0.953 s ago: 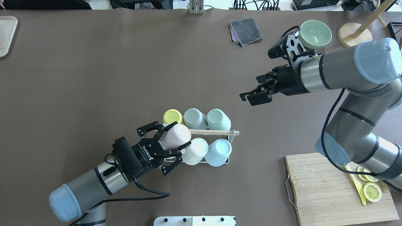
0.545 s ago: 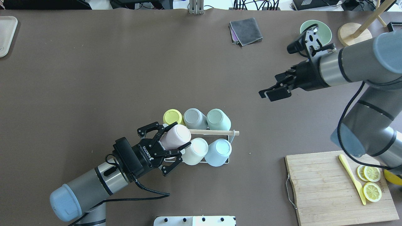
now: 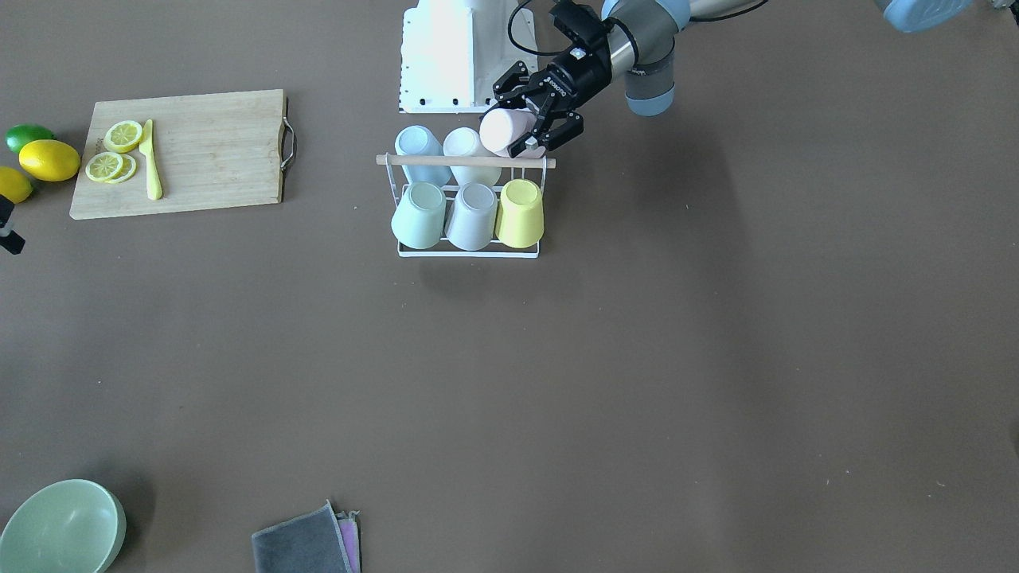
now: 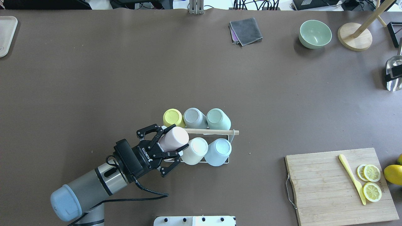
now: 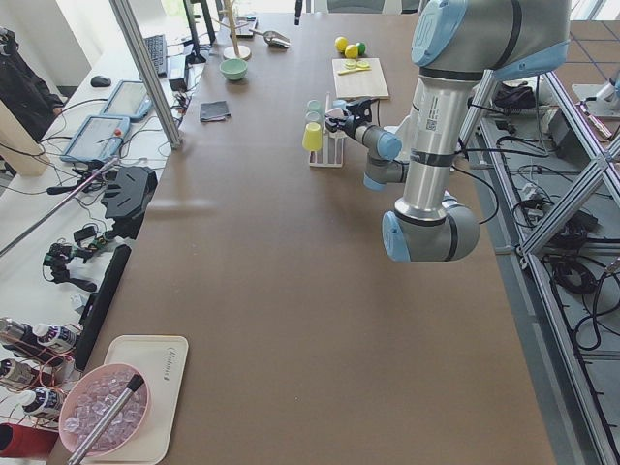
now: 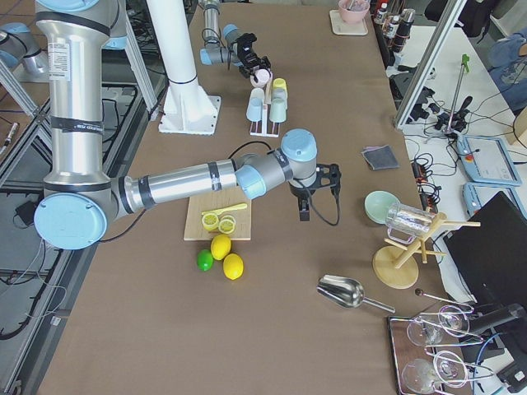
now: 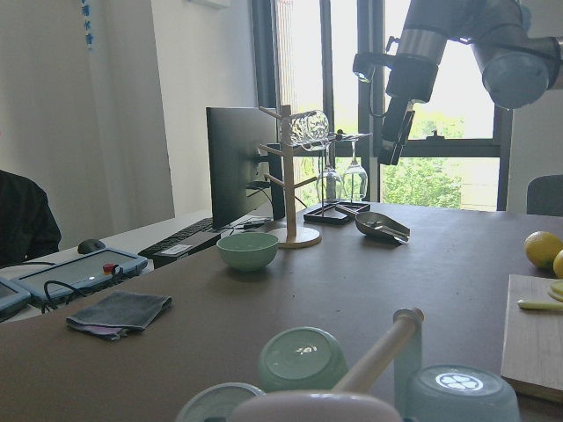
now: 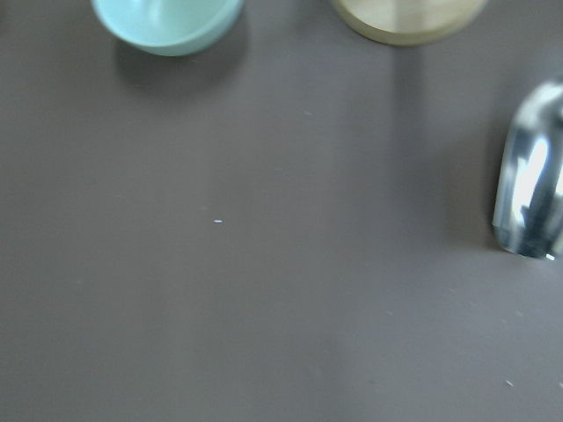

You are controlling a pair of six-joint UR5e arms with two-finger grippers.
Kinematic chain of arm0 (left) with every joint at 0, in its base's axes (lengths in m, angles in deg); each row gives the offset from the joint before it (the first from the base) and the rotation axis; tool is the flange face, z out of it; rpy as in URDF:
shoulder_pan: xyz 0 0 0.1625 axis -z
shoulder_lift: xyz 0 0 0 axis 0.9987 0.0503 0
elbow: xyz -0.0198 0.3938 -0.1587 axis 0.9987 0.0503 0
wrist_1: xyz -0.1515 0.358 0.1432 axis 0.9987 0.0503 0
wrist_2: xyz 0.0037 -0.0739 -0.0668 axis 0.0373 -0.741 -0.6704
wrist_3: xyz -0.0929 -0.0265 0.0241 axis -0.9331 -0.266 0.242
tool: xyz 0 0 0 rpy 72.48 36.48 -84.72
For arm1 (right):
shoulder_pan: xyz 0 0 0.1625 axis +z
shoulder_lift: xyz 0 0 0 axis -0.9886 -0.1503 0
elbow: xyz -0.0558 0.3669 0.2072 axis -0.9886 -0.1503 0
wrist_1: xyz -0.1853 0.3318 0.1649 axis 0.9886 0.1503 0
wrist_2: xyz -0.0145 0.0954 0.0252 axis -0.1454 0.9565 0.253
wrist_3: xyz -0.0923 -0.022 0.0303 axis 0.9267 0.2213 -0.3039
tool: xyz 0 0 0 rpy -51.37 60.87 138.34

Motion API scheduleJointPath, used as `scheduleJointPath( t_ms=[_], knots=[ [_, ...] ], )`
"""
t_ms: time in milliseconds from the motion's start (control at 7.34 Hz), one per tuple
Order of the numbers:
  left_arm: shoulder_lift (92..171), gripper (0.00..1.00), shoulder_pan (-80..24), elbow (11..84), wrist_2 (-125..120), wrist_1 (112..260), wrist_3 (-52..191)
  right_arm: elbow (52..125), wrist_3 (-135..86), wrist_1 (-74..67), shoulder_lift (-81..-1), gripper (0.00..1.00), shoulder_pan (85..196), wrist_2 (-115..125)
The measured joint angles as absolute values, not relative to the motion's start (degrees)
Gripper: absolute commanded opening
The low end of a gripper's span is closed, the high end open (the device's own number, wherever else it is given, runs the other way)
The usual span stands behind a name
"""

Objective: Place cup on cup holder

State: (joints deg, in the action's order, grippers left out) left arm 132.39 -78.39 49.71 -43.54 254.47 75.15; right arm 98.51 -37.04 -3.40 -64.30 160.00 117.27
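The cup holder (image 4: pixel 216 132), a white wire rack with a wooden rod (image 3: pixel 466 161) across its top, stands near the table's front. Yellow (image 4: pixel 172 116), grey (image 4: pixel 193 117), green (image 4: pixel 217 118), white (image 4: pixel 194 151) and blue (image 4: pixel 219 152) cups sit upside down on it. My left gripper (image 4: pixel 180 135) is shut on a pink cup (image 4: pixel 173 139), held tilted over the rack's near left corner (image 3: pixel 503 131). My right gripper (image 6: pixel 306 202) hangs far to the right, above the table near the bowl. It is open.
A cutting board (image 4: pixel 320 185) with lemon slices and a yellow knife lies at the front right, a lemon (image 4: pixel 394 174) beside it. A green bowl (image 4: pixel 315 34), grey cloth (image 4: pixel 246 30), wooden stand (image 4: pixel 355 37) and metal scoop (image 4: pixel 392 75) sit at the back right.
The right arm has swung away to the right and left the overhead view. My left gripper has shifted slightly back toward its arm with the pink cup still in it.
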Motion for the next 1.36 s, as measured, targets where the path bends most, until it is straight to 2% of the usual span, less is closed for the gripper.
scheduleJointPath(
  t_ms=[272,545,953,1362],
  knots=[
    [132.3,0.98,-78.4,49.9,-43.5,254.9,75.2,89.7,-28.3,0.9,-66.3,1.00,166.7,118.0],
    [132.3,0.98,-78.4,50.5,-43.4,255.0,75.2,84.9,-16.6,2.5,-68.2,1.00,170.8,117.5],
    [133.0,0.98,-76.7,53.5,-43.6,250.7,75.1,85.3,-12.5,3.4,-67.6,1.00,171.4,117.7],
    [135.5,0.98,-72.2,56.7,-44.5,241.6,73.6,85.6,-12.3,10.8,-60.4,1.00,170.6,117.0]
  ],
)
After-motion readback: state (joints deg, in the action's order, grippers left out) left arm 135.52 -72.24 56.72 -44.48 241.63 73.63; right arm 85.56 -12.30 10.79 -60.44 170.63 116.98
